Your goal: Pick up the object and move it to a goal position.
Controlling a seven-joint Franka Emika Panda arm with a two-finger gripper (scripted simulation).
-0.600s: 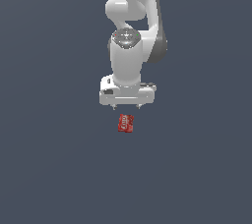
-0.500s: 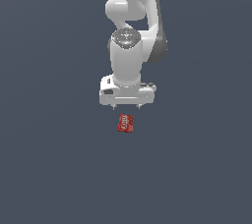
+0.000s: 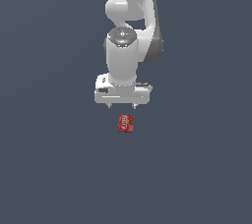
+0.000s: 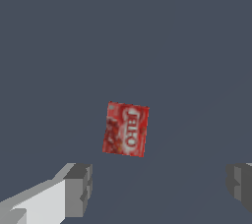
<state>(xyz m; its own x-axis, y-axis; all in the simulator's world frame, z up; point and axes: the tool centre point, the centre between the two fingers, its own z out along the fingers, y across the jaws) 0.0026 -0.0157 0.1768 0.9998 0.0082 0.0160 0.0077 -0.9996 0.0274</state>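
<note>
We hold our hand (image 3: pixel 122 106) wide open and empty near the red box (image 3: pixel 126 123), which lies ungrasped on the surface (image 3: pixel 54 169), so pickup and transfer remain.

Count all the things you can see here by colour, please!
Red: 1, the small flat red rectangular box with white lettering.
White: 1, the white robot arm with its gripper, open.
Total: 2.

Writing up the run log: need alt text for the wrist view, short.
A small flat red box with white lettering lies face up on a plain dark grey surface, slightly rotated. The open claw shows two grey fingertips, set wide apart and not touching the box.
</note>
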